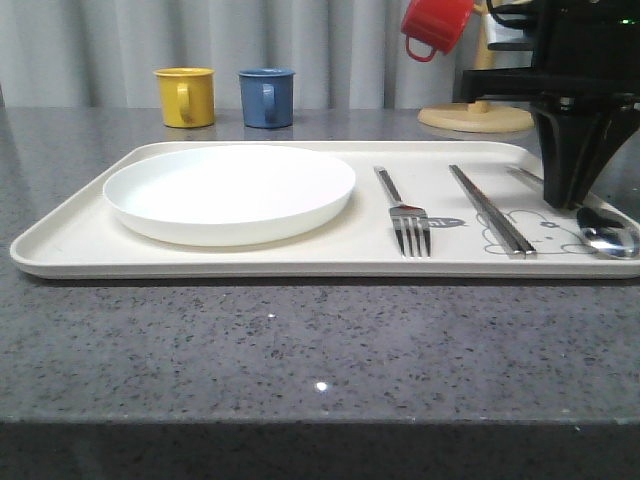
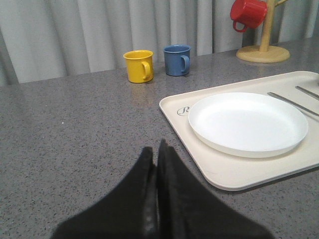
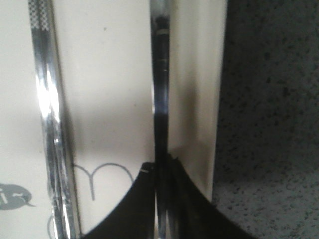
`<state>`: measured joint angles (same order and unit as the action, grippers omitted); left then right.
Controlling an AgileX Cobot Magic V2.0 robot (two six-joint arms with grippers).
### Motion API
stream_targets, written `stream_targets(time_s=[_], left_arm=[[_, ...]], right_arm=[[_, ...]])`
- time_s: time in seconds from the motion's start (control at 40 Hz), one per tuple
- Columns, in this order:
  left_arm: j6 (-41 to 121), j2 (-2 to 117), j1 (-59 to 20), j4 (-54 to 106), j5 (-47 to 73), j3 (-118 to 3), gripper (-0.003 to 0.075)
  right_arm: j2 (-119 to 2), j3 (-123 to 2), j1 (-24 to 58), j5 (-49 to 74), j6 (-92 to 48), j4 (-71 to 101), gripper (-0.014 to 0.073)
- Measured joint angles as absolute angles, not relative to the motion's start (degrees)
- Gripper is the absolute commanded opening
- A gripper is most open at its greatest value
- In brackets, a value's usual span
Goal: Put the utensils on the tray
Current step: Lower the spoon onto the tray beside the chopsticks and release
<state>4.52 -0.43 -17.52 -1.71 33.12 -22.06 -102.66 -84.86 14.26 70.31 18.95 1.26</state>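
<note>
The cream tray [image 1: 70, 240] lies across the table and carries the white plate [image 1: 230, 190] on its left half. To the right of the plate lie the fork [image 1: 405, 215] and the pair of chopsticks [image 1: 490, 210]. The spoon [image 1: 610, 238] is by the tray's right rim, its bowl resting on the tray. My right gripper [image 1: 565, 198] stands over the spoon's handle [image 3: 159, 99] and is shut [image 3: 160, 165] on it, with the chopsticks [image 3: 47, 124] beside it. My left gripper [image 2: 155, 149] is shut with nothing in it, above bare table just left of the tray [image 2: 234, 174] and plate [image 2: 246, 122].
A yellow mug [image 1: 186, 96] and a blue mug [image 1: 267, 97] stand behind the tray. A red mug [image 1: 435, 25] hangs on a wooden mug tree [image 1: 478, 115] at the back right. Grey speckled table [image 1: 300, 350] runs in front of the tray.
</note>
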Motion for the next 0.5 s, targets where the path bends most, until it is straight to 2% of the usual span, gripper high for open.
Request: stream_targets(time_s=[0.2, 0.3, 0.5], left_arm=[[4.52, -0.43, -17.52, -1.71, 33.12, -22.06, -0.0018], [4.52, -0.43, -17.52, -1.71, 33.12, -22.06, -0.0018], [4.52, -0.43, -17.52, -1.71, 33.12, -22.06, -0.0018]], right_arm=[[-102.66, -84.86, 14.26, 70.18, 19.07, 1.48, 0.0227], [-102.66, -84.86, 14.26, 70.18, 19.07, 1.48, 0.0256], [-102.38, -85.76, 14.26, 70.18, 19.07, 1.48, 0.0257]])
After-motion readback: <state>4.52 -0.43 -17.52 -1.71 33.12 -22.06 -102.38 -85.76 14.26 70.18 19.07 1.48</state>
